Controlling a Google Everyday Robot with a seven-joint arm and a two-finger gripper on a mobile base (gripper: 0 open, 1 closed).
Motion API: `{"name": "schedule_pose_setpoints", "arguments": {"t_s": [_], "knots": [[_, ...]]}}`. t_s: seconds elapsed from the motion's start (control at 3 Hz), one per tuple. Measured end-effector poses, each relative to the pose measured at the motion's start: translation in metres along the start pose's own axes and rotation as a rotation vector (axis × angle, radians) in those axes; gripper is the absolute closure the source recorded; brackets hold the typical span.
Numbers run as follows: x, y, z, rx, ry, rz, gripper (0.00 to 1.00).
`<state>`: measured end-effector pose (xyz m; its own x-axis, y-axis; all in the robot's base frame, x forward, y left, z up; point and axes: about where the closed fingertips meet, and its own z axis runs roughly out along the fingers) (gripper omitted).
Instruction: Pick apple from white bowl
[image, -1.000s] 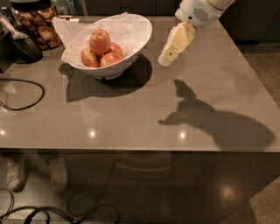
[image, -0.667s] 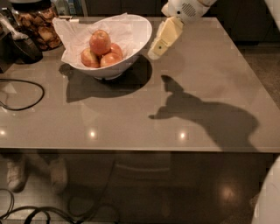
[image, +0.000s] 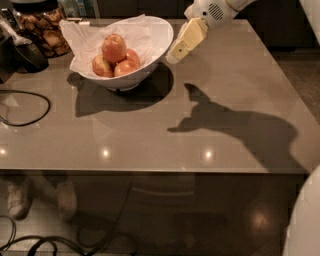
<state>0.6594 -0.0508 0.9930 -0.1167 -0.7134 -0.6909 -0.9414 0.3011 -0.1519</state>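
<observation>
The white bowl (image: 159, 36), lined with crumpled white paper, stands at the back left of the grey table. Several red-orange apples lie in it; the largest apple (image: 114, 47) sits on top of the pile. My gripper (image: 175, 56) hangs from the cream arm at the top of the view, just right of the bowl's rim and above the table. It points down and to the left, toward the bowl. It holds nothing that I can see.
A glass jar of brown snacks (image: 44, 31) stands at the back left. A dark object (image: 27, 54) and a black cable (image: 30, 107) lie at the left edge. The arm's shadow (image: 235, 125) falls on the table's right half.
My gripper has moved left and a little toward the bowl, from over the table's right back area to beside the bowl's rim. The bowl and apples have not moved.
</observation>
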Motion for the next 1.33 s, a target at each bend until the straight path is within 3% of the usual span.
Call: {"name": "schedule_pose_setpoints", "arguments": {"t_s": [0.33, 0.67, 1.33], "knots": [[-0.009, -0.007, 0.032, -0.118, -0.106, 0.107, 0.00], [-0.021, -0.015, 0.054, -0.234, -0.247, 0.136, 0.00], [-0.036, -0.020, 0.062, -0.229, -0.278, 0.135, 0.00]]}}
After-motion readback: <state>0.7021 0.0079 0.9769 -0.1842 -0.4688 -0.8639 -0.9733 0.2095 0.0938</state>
